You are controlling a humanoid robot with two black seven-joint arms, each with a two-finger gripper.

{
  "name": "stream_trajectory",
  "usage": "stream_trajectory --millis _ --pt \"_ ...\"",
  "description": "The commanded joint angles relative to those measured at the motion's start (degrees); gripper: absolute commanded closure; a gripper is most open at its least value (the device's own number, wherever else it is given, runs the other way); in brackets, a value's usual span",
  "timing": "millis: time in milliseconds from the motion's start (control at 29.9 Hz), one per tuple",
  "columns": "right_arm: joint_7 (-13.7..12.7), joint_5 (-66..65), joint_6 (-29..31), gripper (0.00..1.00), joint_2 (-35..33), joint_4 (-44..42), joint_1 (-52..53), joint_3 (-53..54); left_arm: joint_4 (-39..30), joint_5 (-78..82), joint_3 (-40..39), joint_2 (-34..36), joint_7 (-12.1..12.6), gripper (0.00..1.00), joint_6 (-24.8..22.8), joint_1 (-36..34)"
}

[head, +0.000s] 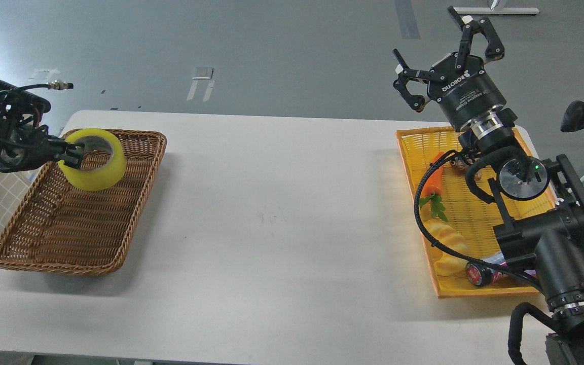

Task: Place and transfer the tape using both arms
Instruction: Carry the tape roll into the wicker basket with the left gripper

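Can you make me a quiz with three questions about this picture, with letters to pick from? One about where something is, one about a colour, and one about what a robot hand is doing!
1. Where is the tape?
A. over the brown wicker basket
B. in the yellow tray
C. on the floor

2. What colour is the carrot?
A. blue
B. orange
C. white

3. How is the right gripper?
A. shut on the tape
B. open and holding nothing
C. inside the basket

Answers: 1 A, the left gripper holds it there. 2 B, orange with green leaves. 3 B, its fingers are spread in the air.
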Motion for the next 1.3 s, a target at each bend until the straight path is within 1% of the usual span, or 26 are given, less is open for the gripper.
stream_trajectory --millis 0,200,367,635,702,969,1102,1136,1169,1203,1236,1269 --pt "0.0 0.0 0.0 0.0 0.0 0.0 -0.1 -0.5 1.0 -0.3 0.0 -0.6 -0.1 1.0 0.5 1.5" --pt "0.0 0.0 0.0 0.0 0.0 0.0 -0.2 -0.4 2.2 -2.9 0.0 -1.1 -0.1 1.0 1.1 3.6" --pt "0.0 0.0 0.0 0.0 0.0 -0.1 -0.2 -0.4 4.1 -3.5 -0.1 -1.3 -0.1 1.0 2.6 6.3" --pt "0.0 0.0 0.0 0.0 0.0 0.0 -0.1 -0.4 6.6 -5.0 0.0 -3.0 -0.3 1.0 2.7 7.0" --pt "0.0 0.0 0.0 0.0 0.0 0.0 -0.1 -0.4 6.9 -5.1 0.0 -3.5 -0.7 1.0 2.7 7.3" --pt "0.0 0.0 0.0 0.0 0.0 -0.1 -0.4 -0.4 7.8 -5.3 -0.1 -4.9 -0.7 1.0 2.7 7.6" --pt "0.0 0.0 0.0 0.0 0.0 0.0 -0.5 -0.4 8.0 -6.3 0.0 -5.3 -0.6 1.0 4.0 7.7" --pt "0.0 0.0 0.0 0.0 0.0 0.0 -0.6 -0.4 8.0 -6.7 0.0 -5.3 -0.5 0.98 4.3 7.7" --pt "0.0 0.0 0.0 0.0 0.0 0.0 -0.6 -0.4 8.0 -7.0 0.0 -5.3 -0.4 0.9 4.3 7.7" --pt "0.0 0.0 0.0 0.0 0.0 0.0 -0.6 -0.4 8.0 -7.5 -0.1 -5.3 -0.2 0.65 4.3 7.7" --pt "0.0 0.0 0.0 0.0 0.0 0.0 -0.6 -0.4 8.0 -7.8 -0.1 -5.3 -0.1 0.55 4.3 7.7" --pt "0.0 0.0 0.0 0.0 0.0 0.0 -0.6 -0.4 8.0 -8.1 0.0 -5.3 -0.1 0.51 4.3 7.7"
